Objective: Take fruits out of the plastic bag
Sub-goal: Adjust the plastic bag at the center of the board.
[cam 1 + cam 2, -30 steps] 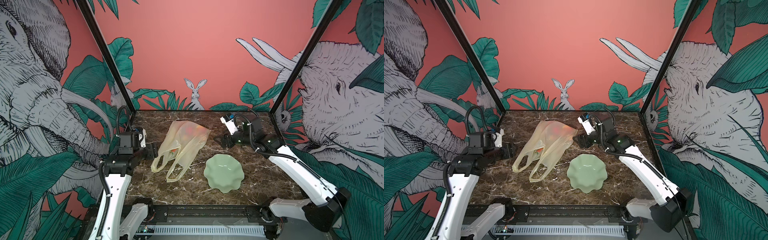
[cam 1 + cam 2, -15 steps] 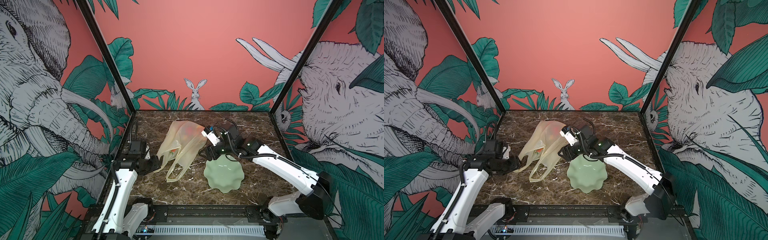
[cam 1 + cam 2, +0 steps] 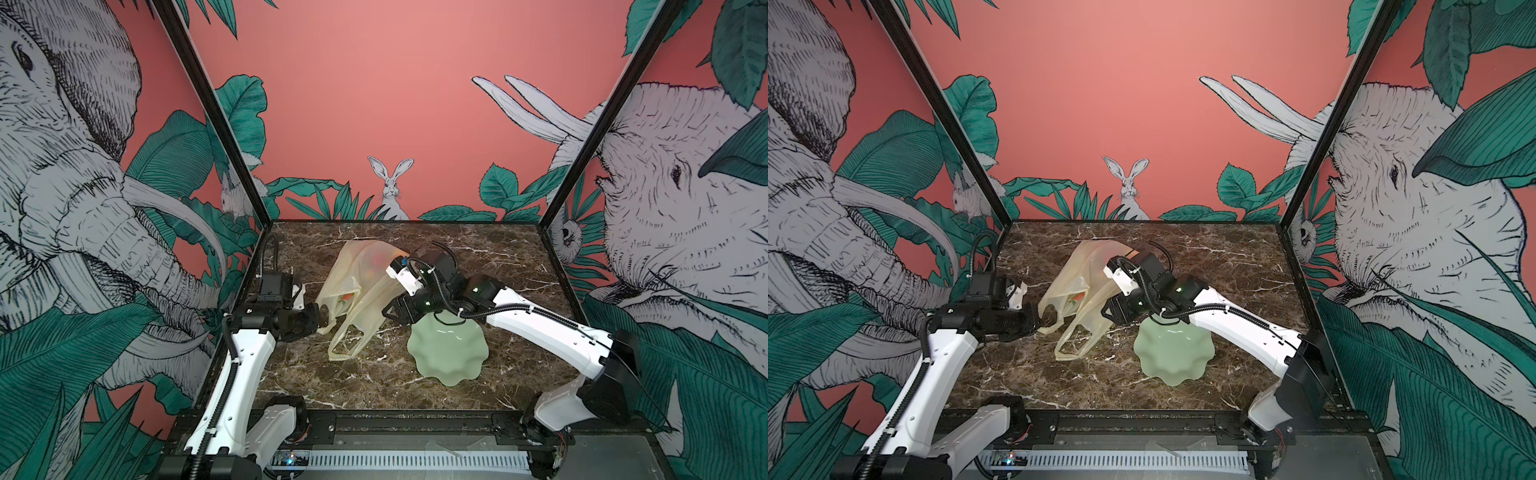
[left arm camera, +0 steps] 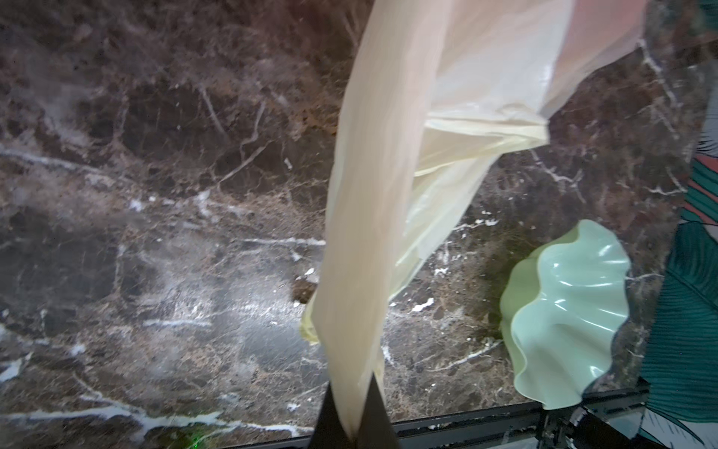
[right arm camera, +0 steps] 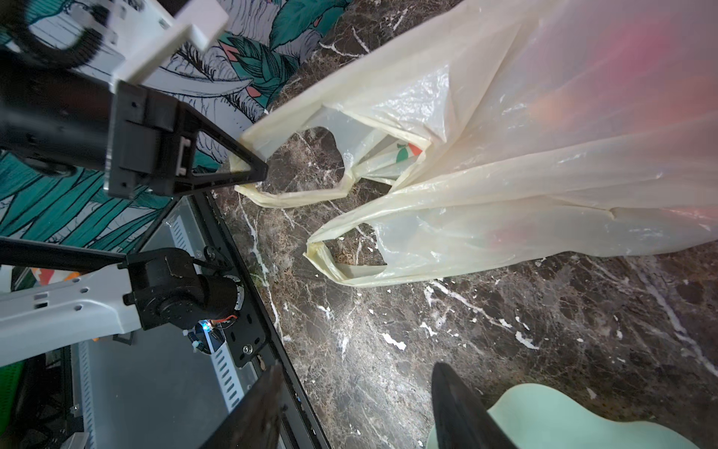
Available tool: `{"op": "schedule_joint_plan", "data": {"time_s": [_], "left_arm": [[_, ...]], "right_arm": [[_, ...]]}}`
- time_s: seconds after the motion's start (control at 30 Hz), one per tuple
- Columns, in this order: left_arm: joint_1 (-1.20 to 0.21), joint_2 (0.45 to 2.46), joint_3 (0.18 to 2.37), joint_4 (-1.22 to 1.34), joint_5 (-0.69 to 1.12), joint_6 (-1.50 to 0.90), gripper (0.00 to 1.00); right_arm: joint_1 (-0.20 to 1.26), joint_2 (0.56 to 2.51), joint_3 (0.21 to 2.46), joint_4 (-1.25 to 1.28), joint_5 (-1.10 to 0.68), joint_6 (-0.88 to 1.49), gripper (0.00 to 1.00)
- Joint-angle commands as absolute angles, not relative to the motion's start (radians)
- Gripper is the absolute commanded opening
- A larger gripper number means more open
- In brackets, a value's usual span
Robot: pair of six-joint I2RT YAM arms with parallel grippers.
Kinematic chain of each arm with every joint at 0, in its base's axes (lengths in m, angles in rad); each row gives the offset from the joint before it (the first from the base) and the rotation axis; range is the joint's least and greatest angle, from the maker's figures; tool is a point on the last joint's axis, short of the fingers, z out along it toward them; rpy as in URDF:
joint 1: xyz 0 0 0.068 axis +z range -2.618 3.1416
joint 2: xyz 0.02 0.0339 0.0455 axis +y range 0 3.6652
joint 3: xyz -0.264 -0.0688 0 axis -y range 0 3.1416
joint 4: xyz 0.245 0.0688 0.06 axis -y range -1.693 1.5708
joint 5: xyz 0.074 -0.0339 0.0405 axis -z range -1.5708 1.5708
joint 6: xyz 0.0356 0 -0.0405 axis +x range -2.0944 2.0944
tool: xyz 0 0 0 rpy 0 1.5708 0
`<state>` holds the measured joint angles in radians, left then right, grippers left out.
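In the centre-left of a top view, the left hand (image 3: 322,322) has come in from the edge of the surface (image 3: 374,386). Its jaws, spread a second ago, are now pressed together on one handle loop (image 5: 295,199) of the plastic bag (image 3: 361,286). The left wrist view shows the cream film pinched right at the tips.

The bag lies mid-frame on the marble, mouth toward the bottom of the frame. Its second loop (image 5: 349,279) rests free on the surface. The fruits (image 3: 376,262) show as red and orange blurs through the film at the bag's far end; none is out yet.

Right of the bag, the right hand (image 3: 395,309) has swung over from the back right corner and now hangs just beside the bag, above the far rim of the green dish (image 3: 449,353). Its jaws are spread and hold nothing.

One side of the mouth now looks anchored, so opening the bag seems to have begun, with emptying still ahead.
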<state>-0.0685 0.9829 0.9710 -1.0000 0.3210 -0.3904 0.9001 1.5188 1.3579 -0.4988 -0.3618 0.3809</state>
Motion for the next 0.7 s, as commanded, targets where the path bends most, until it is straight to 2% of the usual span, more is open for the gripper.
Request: {"op": "schedule_joint_plan", "data": {"time_s": [0.0,0.27,0.5,0.67], "left_arm": [[-0.112,1.016,1.091,-0.941,0.382,-0.389,0.00],[-0.247,1.196,1.375,-0.839,0.431,-0.457,0.00],[-0.272,1.254,1.448,-0.781,0.484,-0.489,0.00],[-0.281,1.258,1.447,-0.750,0.502,-0.510,0.00]], "right_arm": [[0.903,1.539,1.415,-0.477,-0.314,0.460,0.60],[0.902,1.553,1.514,-0.538,-0.189,0.474,0.66],[0.903,1.486,1.510,-0.547,-0.112,0.485,0.72],[0.921,1.461,1.498,-0.560,-0.091,0.509,0.71]]}}
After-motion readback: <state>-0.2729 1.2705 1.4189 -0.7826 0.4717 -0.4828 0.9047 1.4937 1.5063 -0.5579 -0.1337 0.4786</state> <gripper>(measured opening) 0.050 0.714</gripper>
